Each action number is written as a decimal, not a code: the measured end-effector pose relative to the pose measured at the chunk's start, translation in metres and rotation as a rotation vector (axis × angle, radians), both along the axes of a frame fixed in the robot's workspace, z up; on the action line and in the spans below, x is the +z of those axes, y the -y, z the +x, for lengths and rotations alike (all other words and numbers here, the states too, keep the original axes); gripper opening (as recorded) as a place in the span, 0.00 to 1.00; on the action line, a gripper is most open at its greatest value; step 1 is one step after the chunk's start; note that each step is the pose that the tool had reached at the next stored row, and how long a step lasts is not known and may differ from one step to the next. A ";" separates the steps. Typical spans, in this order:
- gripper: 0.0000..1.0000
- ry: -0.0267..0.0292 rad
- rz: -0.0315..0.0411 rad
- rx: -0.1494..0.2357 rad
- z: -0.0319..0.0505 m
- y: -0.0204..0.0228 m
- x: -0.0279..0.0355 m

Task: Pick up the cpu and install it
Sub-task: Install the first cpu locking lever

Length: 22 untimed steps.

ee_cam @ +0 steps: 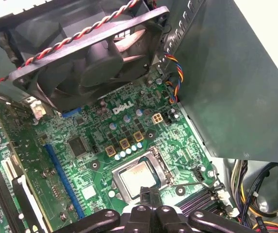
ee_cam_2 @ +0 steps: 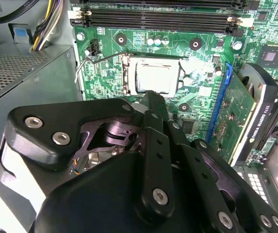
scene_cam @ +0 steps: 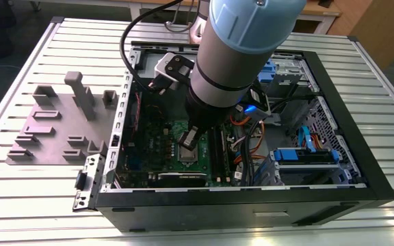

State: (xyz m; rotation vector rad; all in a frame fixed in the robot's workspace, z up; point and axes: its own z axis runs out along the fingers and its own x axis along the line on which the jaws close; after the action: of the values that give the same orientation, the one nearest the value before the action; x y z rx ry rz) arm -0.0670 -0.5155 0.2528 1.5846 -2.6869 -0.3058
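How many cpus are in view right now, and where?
1. The cpu sits in the socket of the green board, just past the end effector in both wrist views. The arm could hide others in the exterior view.

Bright, even room light from overhead falls on the pale slatted counter (scene_cam: 33, 195), which shines palest along its front edge in the exterior view. The open computer case (scene_cam: 252, 212) is dimmer inside, shaded by the arm (scene_cam: 245, 46), where a small blue lamp (scene_cam: 250, 108) glows. In the second wrist view, glare washes the cpu (ee_cam_2: 156, 77) nearly white. In the first wrist view, the black fan (ee_cam: 95, 63) stays dark and shadowed.
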 end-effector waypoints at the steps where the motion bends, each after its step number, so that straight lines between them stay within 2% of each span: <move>1: 0.11 0.0000 0.0000 0.001 0.0000 0.0000 0.0000; 22: 0.11 0.0000 0.0000 0.022 0.0000 0.0000 0.0000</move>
State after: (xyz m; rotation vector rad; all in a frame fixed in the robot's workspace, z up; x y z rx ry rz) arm -0.0670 -0.5155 0.2528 1.6131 -2.6673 -0.3055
